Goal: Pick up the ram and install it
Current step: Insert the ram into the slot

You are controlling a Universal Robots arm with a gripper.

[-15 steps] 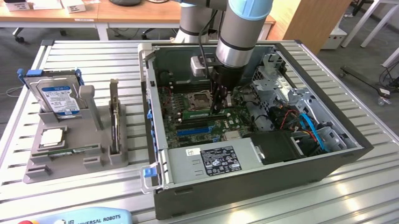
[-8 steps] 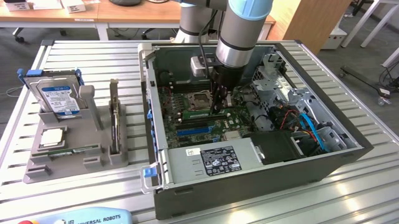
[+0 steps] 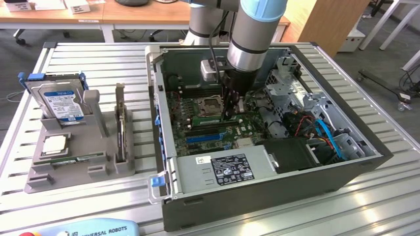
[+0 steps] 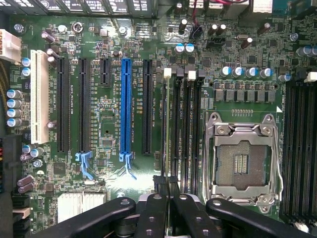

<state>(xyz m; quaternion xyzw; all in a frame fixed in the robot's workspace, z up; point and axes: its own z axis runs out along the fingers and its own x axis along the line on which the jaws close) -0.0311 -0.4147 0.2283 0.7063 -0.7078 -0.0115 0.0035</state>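
Inside the case (image 3: 262, 199), the claw (image 4: 165, 179) hung over the memory slots (image 4: 185, 124).
Its fingers (image 4: 154, 215) were pressed together, near the socket (image 4: 241, 161).

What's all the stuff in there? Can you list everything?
table: one, silver, under everything
computer case: one, dark grey, open, on the table
motherboard: one, green, inside the case
card slots: one blue, one white, four black, on the motherboard
processor socket: one, silver, empty
holder: one, grey, beside the case
hard drive: one, silver, standing in the holder
processor chip: one, silver, lying in the holder
ram: two, green, one lying at the holder's front, one in the claw
arm: one, grey and blue, reaching into the case
claw: one, black, shut, over the motherboard
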